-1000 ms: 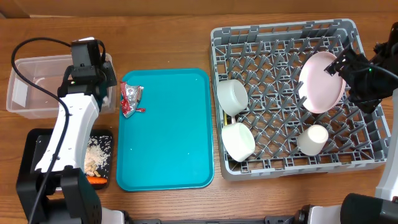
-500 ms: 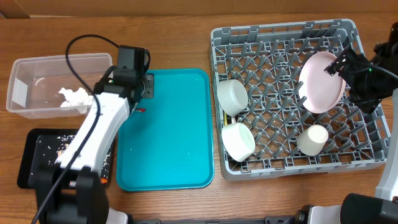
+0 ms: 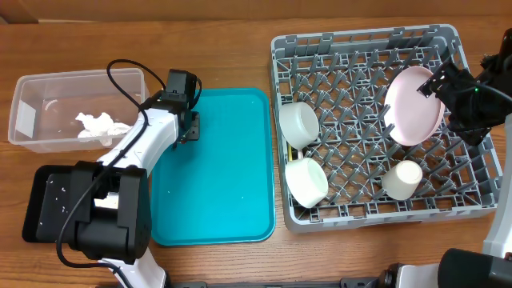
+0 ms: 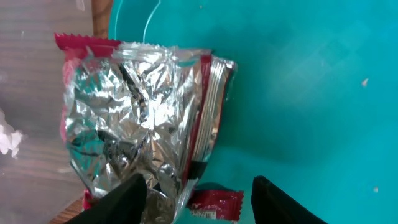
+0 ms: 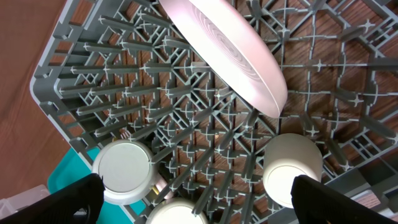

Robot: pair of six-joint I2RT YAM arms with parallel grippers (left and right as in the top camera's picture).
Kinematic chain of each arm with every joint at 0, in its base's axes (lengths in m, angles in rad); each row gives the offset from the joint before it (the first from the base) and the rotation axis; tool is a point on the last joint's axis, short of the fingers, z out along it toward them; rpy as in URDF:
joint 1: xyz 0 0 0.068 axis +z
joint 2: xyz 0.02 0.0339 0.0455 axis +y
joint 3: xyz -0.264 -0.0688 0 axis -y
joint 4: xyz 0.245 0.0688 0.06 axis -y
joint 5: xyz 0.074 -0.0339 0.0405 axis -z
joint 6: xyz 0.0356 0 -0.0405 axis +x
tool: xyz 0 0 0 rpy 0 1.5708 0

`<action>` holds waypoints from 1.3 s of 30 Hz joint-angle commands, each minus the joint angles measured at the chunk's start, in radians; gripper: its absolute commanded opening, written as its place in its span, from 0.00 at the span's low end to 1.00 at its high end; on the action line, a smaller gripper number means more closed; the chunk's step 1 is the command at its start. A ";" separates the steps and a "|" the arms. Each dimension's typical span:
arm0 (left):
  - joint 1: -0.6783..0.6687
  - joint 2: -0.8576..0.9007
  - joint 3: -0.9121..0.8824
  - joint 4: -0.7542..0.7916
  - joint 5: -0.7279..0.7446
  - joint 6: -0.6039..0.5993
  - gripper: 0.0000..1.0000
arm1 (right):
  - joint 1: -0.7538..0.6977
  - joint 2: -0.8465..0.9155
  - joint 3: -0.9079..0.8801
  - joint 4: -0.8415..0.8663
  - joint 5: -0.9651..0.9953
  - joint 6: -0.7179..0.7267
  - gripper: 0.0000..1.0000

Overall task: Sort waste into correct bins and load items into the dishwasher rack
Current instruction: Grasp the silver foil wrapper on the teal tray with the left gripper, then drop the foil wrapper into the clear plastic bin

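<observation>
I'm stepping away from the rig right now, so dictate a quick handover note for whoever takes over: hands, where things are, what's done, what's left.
Left hand: open, hovering over the foil wrapper at the left edge of the teal tray, not gripping it.
Right hand: open, empty, above the rack.
Done: napkin in the clear tub; plate, rear bowl, front bowl and cup in the rack.
Left: bin the wrapper. The black tray is largely hidden by the left arm, and I can't spot the spoon or fork.
</observation>
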 commanded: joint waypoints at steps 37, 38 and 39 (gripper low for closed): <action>0.154 -0.242 0.173 -0.100 -0.009 0.101 0.04 | -0.002 -0.012 0.002 0.005 0.010 -0.006 1.00; 0.180 -0.231 0.173 -0.091 0.000 0.101 0.04 | -0.002 -0.012 0.002 0.005 0.010 -0.006 1.00; 0.208 -0.216 0.173 -0.077 0.016 0.101 0.04 | -0.002 -0.012 0.002 0.005 0.010 -0.006 1.00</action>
